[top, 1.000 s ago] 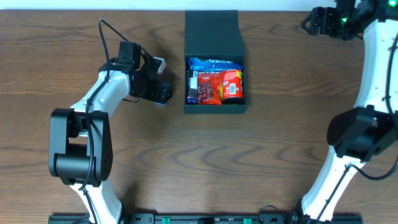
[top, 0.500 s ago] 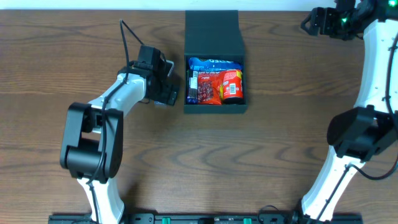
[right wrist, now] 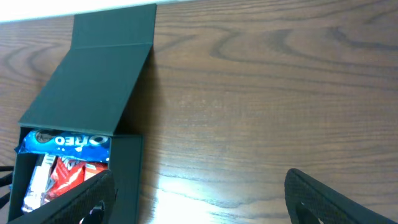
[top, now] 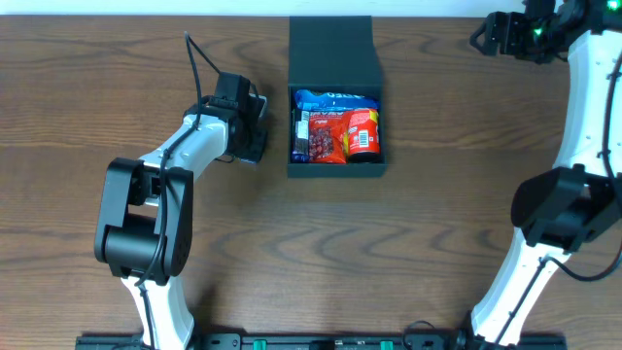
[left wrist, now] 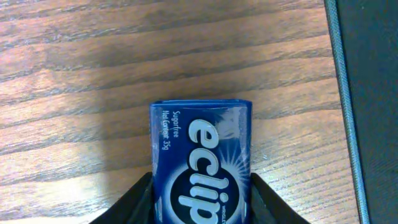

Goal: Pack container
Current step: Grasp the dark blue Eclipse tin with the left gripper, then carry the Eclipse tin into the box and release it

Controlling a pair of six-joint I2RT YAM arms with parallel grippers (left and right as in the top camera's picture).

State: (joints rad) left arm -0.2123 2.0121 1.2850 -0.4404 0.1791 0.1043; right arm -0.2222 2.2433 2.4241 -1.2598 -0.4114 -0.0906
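The container [top: 336,167] is a dark square box lying open, its flap lid [top: 331,47] folded back toward the far edge. Inside lie a blue Oreo packet [top: 335,99] and red snack packets [top: 348,134]. Just left of the box, my left gripper [top: 255,138] is shut on a blue Eclipse mint tin [left wrist: 200,155]. Its black fingers [left wrist: 138,200] press both long sides of the tin, and the container wall [left wrist: 373,93] stands close at the right. My right gripper [top: 494,34] hangs open at the far right corner; in the right wrist view, that gripper [right wrist: 205,205] holds nothing.
Bare wooden table [top: 408,253] surrounds the box. The right wrist view shows the open box [right wrist: 124,180] and its lid [right wrist: 99,81] from the right side, with the Oreo packet [right wrist: 65,142] inside.
My left gripper slid right toward the container with its jaws wide, then closed them on the blue mint tin. The right arm has not moved.
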